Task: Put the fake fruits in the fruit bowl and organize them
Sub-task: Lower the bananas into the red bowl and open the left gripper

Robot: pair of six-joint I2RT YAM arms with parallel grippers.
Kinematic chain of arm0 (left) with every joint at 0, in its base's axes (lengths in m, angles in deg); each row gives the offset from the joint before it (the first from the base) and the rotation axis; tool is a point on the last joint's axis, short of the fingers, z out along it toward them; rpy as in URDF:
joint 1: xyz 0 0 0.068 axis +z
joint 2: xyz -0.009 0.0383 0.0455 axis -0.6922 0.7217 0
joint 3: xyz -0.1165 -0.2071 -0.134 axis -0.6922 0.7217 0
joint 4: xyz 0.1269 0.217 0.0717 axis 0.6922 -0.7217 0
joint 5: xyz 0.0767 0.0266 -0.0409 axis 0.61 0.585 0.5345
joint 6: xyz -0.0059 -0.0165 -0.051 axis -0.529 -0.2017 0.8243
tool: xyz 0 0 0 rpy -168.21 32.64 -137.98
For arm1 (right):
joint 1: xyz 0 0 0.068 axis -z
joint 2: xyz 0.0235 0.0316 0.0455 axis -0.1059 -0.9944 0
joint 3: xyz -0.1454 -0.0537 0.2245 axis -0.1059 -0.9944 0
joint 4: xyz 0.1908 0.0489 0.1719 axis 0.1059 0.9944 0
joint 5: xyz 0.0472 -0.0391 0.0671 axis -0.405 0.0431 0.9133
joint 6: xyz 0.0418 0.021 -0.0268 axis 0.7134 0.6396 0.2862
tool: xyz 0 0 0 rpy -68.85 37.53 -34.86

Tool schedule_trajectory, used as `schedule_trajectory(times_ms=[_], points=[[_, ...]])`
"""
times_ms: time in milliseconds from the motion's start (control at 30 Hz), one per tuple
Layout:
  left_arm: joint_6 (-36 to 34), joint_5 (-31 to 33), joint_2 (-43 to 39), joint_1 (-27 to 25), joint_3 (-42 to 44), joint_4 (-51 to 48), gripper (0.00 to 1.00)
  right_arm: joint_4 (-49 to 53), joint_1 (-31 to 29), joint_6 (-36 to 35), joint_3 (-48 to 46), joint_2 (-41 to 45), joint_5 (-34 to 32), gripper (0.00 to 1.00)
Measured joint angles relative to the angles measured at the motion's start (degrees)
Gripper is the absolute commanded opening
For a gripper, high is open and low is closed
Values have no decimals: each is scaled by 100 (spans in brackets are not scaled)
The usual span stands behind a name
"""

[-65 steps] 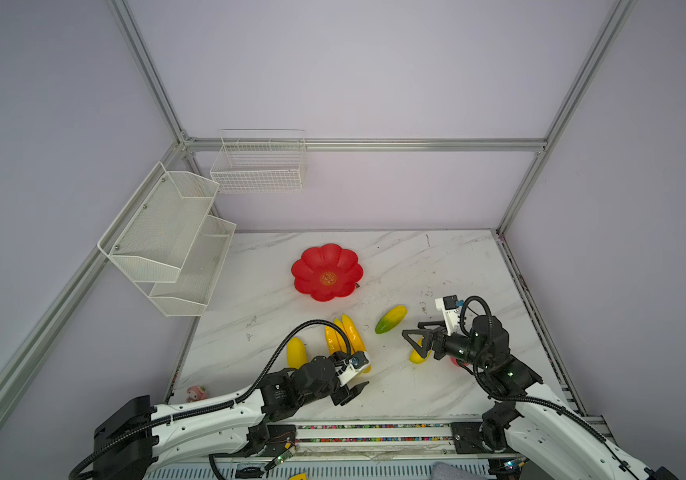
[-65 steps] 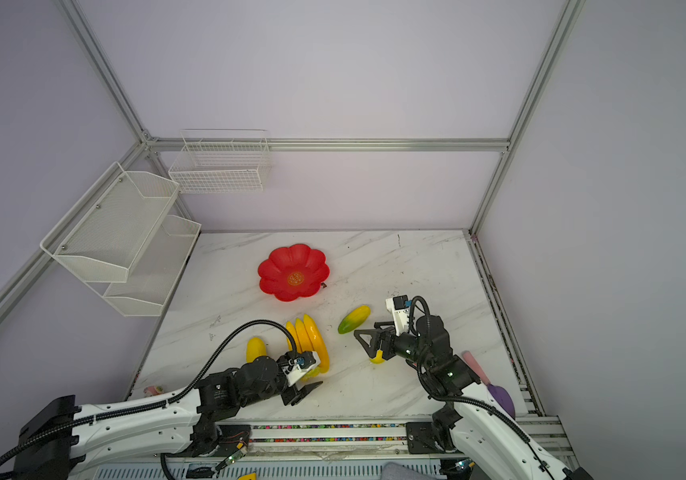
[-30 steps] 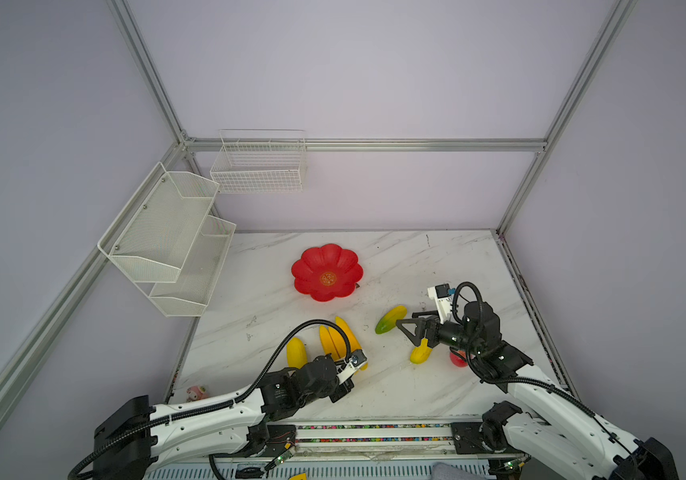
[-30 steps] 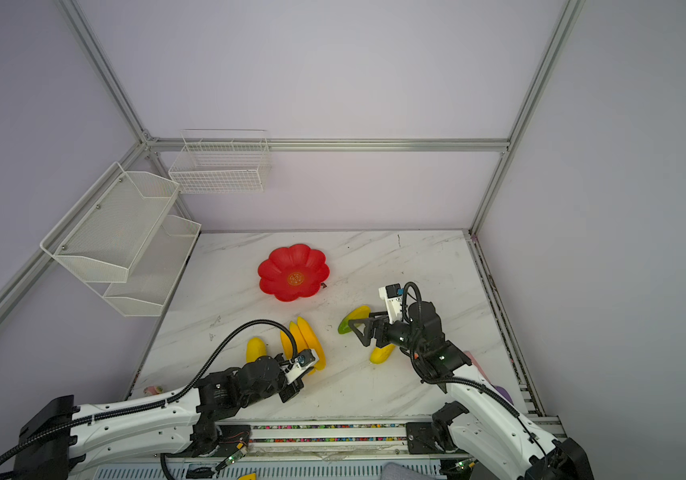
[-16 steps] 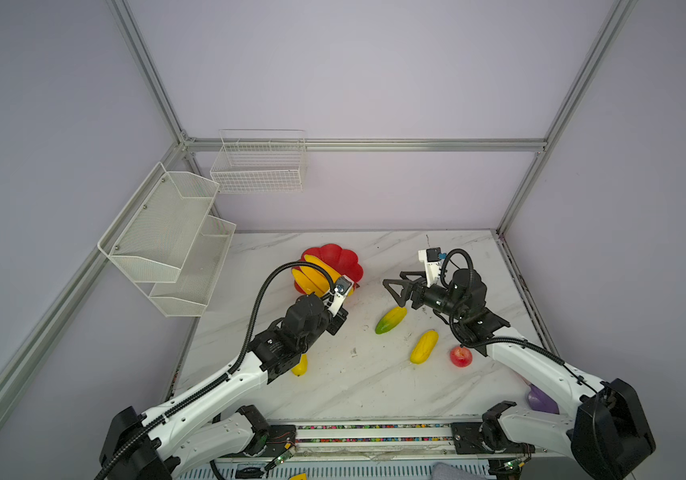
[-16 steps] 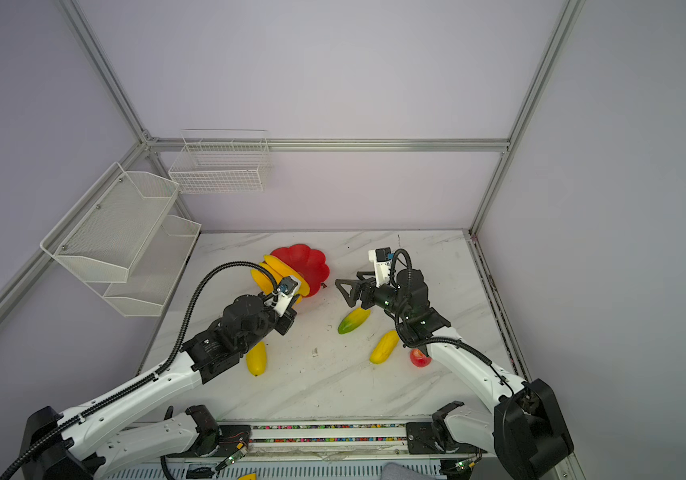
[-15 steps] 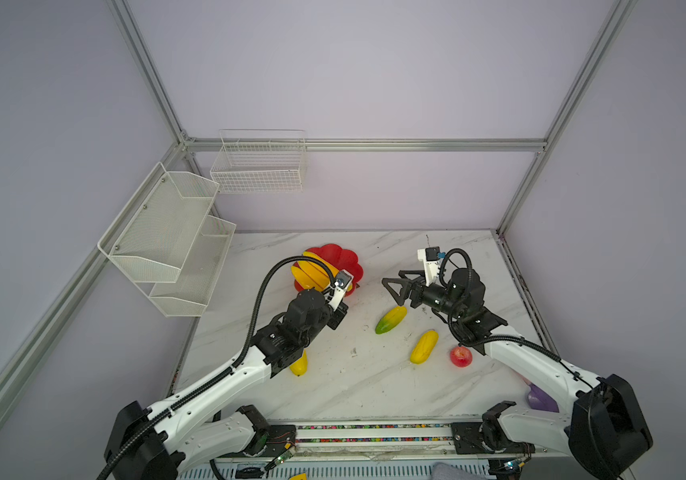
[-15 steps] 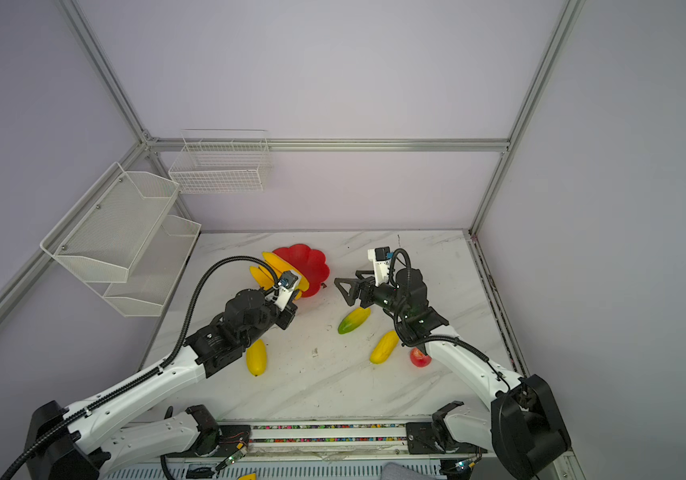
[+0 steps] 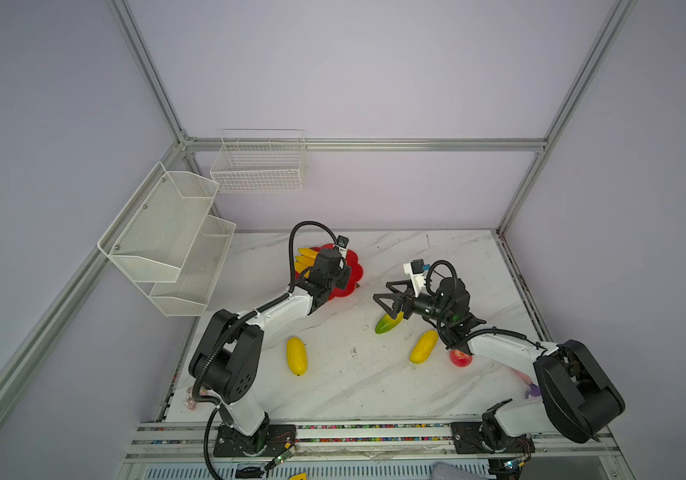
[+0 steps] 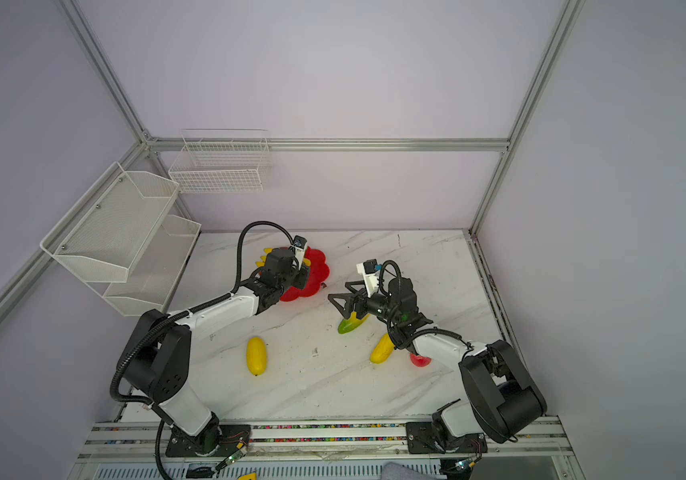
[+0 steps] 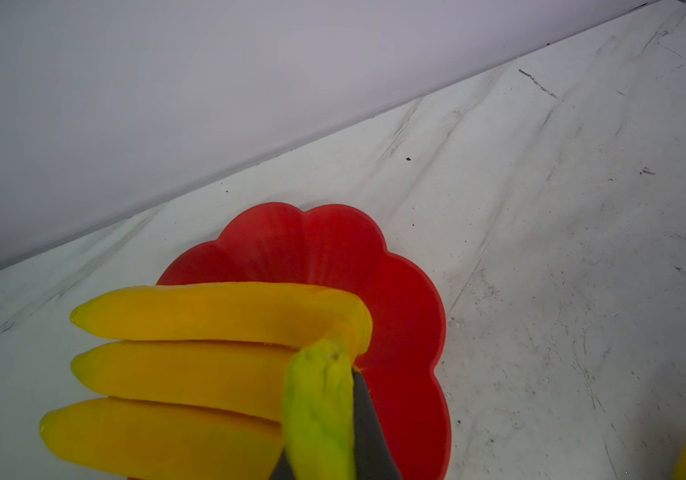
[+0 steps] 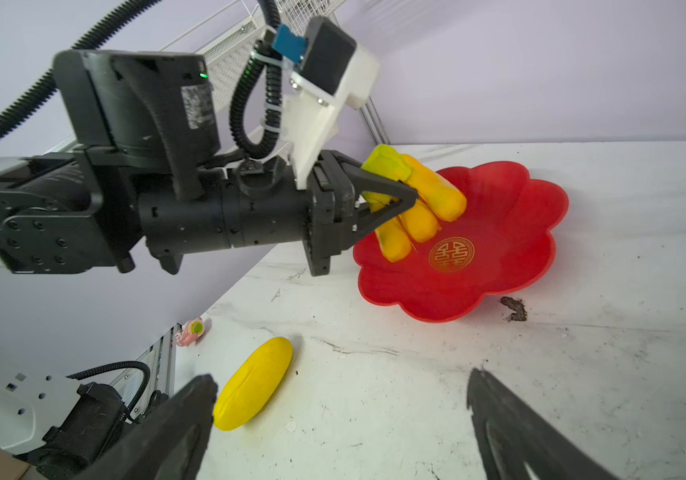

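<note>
Your white marble-patterned tabletop [image 9: 416, 257] carries a glossy red flower-shaped plastic bowl [image 9: 356, 272] directly under your left gripper [image 12: 410, 195]. A small brown crumb [image 12: 514, 308] lies just beside the bowl's rim, on the side toward your right gripper [image 9: 381, 291]. Just behind that gripper's fingertips, under its body, lies a yellow-green plastic oval fruit [image 9: 387, 323]. Further back along the arm come a yellow plastic oval fruit [image 9: 423, 346] and a small red plastic apple [image 9: 460, 358], near each other. A second yellow oval [image 9: 296, 355] lies alone, well behind your left gripper. A small pink doll figurine [image 12: 191, 330] sits by the left arm's base, and a purple rounded object [image 9: 534, 390] by the right arm's
</note>
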Motion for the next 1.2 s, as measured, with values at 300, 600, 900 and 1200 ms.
schedule_trajectory(times_ms=[300, 600, 900, 1200], points=[[352, -63, 522, 0, -549, 33, 0, -133, 0, -20, 0, -98, 0, 97], [553, -61, 986, 0, -820, -186, 0, -127, 0, -42, 2, -111, 0, 97], [656, -57, 1095, 0, -892, -592, 9, -125, 0, -42, 2, -111, 7, 97], [699, -37, 1154, 0, -1106, -651, 47, -101, 0, -79, 4, -111, 9, 97]])
